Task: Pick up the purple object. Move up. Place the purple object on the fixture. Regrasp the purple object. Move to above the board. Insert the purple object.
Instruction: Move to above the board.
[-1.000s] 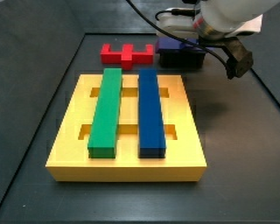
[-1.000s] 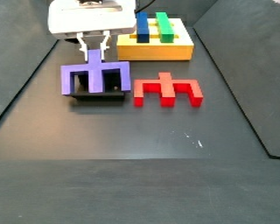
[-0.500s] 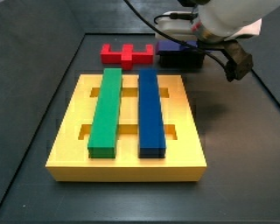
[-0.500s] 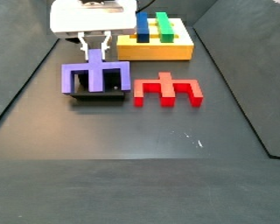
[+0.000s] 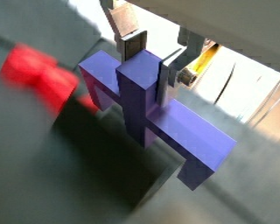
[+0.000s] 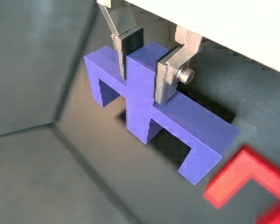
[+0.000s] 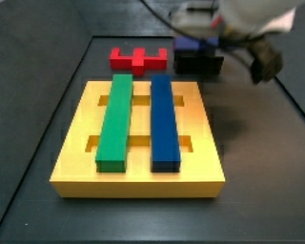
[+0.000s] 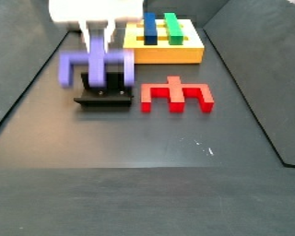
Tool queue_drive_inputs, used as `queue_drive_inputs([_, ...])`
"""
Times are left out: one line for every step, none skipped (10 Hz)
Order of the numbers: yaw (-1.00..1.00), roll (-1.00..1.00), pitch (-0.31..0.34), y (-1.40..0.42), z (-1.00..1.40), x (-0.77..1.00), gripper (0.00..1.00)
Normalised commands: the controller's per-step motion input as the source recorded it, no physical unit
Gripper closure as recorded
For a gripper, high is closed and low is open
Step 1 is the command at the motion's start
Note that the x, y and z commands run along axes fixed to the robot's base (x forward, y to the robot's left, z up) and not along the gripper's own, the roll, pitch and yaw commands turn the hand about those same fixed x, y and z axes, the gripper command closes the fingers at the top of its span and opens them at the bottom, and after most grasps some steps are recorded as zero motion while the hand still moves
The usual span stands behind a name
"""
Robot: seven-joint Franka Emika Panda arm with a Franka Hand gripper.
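Observation:
My gripper (image 8: pixel 99 48) is shut on the middle prong of the purple object (image 8: pixel 74 67), a comb-like block with three prongs. It holds the block a little above the fixture (image 8: pixel 103 99), and the block is blurred by motion. Both wrist views show the silver fingers (image 5: pixel 133 45) (image 6: pixel 170 74) clamping the prong of the purple object (image 5: pixel 187 142) (image 6: pixel 208 137). In a side view the gripper (image 7: pixel 212 38) and the purple object (image 7: pixel 189 45) are blurred at the far right, over the dark fixture (image 7: pixel 197 65).
A red comb-like piece (image 8: pixel 175 92) (image 7: pixel 140 59) lies on the floor beside the fixture. The yellow board (image 7: pixel 72 164) (image 8: pixel 187 53) holds a green bar (image 7: pixel 114 119) and a blue bar (image 7: pixel 164 119), with open slots beside them.
The gripper has risen with the purple object. The object rested on the fixture before and now hangs a little above it.

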Motion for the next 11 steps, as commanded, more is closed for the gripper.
queue_drive_inputs([0.01, -0.13, 0.104, 0.03, 1.40, -0.06, 1.00])
queue_drive_inputs([0.04, -0.09, 0.068, 0.04, 1.40, -0.06, 1.00])
queue_drive_inputs([0.05, -0.02, 0.059, 0.02, 1.40, -0.05, 1.00])
queue_drive_inputs([0.05, -0.02, 0.049, 0.02, 1.40, -0.05, 1.00])
queue_drive_inputs([0.05, -0.02, 0.046, 0.03, 1.40, -0.04, 1.00])
queue_drive_inputs([0.05, -0.01, 0.042, -0.01, 0.59, 0.00, 1.00])
queue_drive_inputs([0.05, 0.00, 0.048, -0.01, 0.32, 0.01, 1.00])
queue_drive_inputs([-0.02, -1.00, 0.024, -1.40, 0.28, -1.03, 1.00])
queue_drive_inputs([-0.03, -1.00, 0.013, -1.40, 0.30, -1.04, 1.00])
queue_drive_inputs([-0.02, -1.00, -0.009, -1.40, 0.31, -1.13, 1.00])
queue_drive_inputs([-0.01, -1.00, -0.013, -1.40, 0.28, -1.17, 1.00])
